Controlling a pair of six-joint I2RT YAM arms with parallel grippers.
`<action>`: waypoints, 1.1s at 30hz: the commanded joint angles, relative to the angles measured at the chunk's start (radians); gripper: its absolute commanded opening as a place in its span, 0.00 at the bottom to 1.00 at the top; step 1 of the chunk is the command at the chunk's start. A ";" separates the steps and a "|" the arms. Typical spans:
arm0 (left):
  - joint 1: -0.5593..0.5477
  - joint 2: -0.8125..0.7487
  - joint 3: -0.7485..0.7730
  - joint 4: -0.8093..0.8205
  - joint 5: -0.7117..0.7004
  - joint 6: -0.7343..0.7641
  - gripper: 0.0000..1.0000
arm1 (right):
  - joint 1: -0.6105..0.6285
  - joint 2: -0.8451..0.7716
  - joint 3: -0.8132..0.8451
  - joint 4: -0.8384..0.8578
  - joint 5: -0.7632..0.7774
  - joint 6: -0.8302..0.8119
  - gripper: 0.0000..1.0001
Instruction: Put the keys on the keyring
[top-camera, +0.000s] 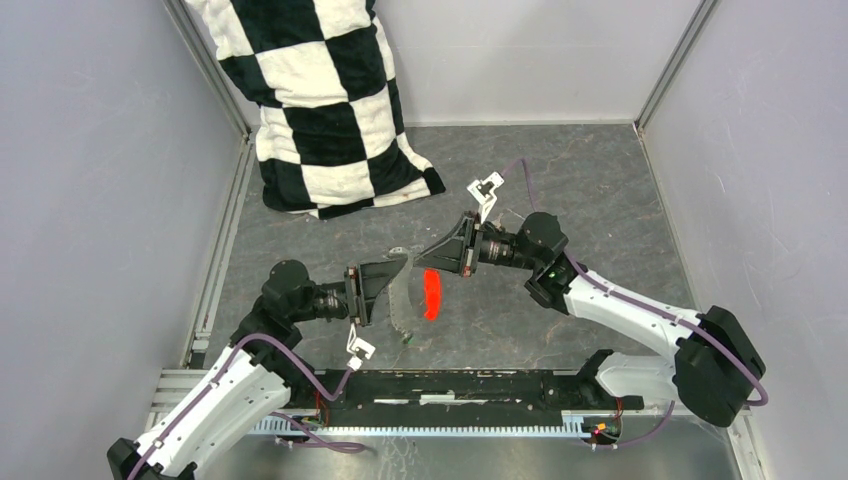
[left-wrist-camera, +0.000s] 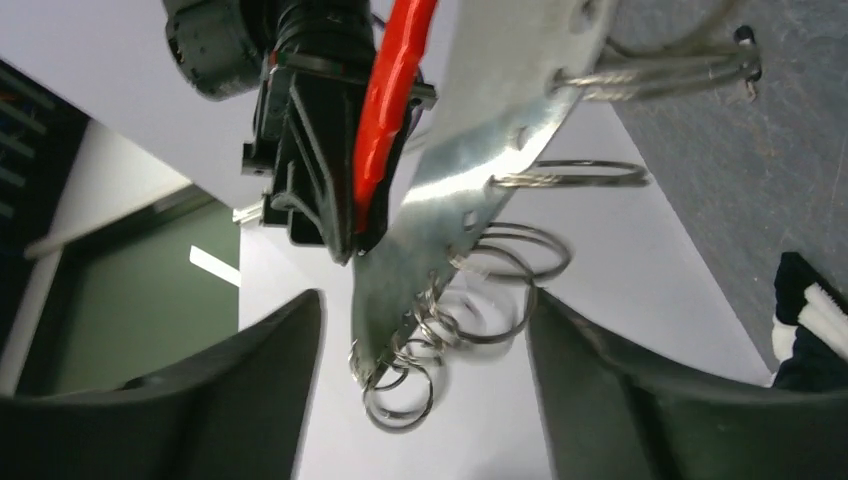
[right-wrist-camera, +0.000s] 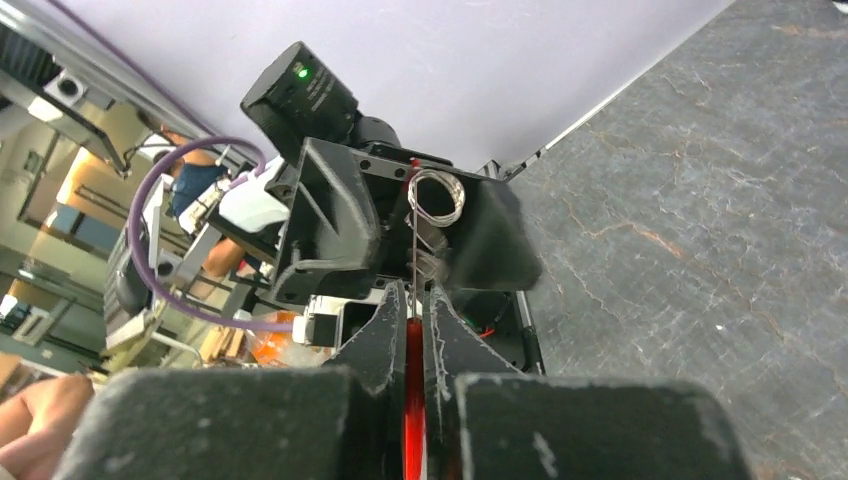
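right claw (right-wrist-camera: 412, 298) is clenching the keyring (top-camera: 431, 293) by its red bit, left claw (left-wrist-camera: 425, 320) is sitting released either side of its strip

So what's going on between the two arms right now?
Both arms meet in the air over the middle of the table. The right tool is shut on the keyring, gripping its red piece. The left tool stands open on either side of the metal strip, which carries several wire rings. No key shows on those rings.
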 joint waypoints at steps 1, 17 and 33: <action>0.002 -0.005 0.014 -0.085 0.017 0.312 0.94 | 0.007 -0.006 0.037 0.077 -0.031 -0.081 0.00; 0.002 -0.190 0.054 -0.316 -0.186 -0.362 1.00 | 0.005 -0.099 0.248 -0.654 -0.082 -0.821 0.00; 0.002 0.226 0.308 -0.321 0.344 -1.817 0.91 | 0.005 -0.151 0.221 -0.775 -0.246 -1.109 0.00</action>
